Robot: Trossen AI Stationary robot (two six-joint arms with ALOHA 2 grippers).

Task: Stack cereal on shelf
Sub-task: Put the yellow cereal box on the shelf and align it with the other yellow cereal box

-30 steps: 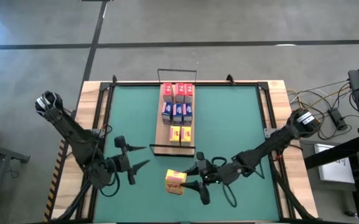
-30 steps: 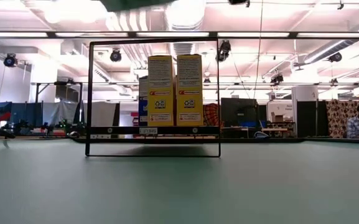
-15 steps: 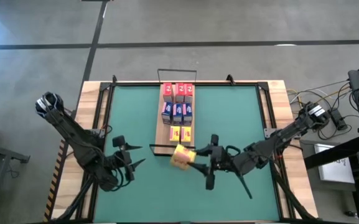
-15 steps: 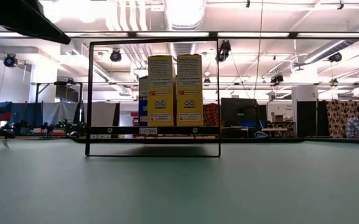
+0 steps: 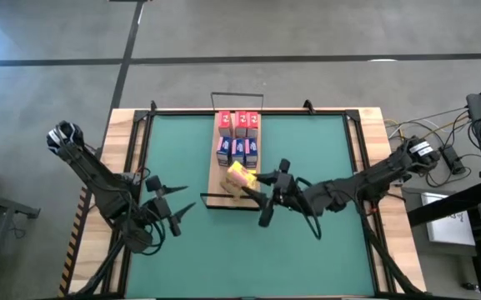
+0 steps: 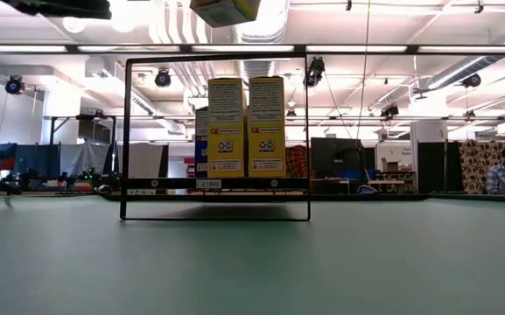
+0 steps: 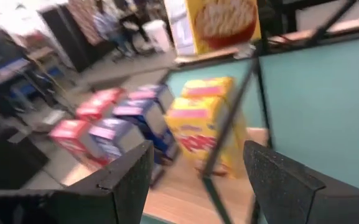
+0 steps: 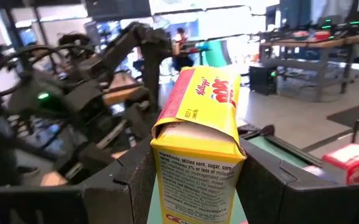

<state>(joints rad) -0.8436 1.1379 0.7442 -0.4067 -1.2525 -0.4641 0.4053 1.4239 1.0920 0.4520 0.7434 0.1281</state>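
The right gripper clamps a yellow box above the shelf's near end (left gripper idles left, fingers open, empty).

Right claw gripping, left claw apart.

Yellow box: carried by right gripper from near table edge up over shelf front end. Left gripper: shifted slightly toward far table edge.
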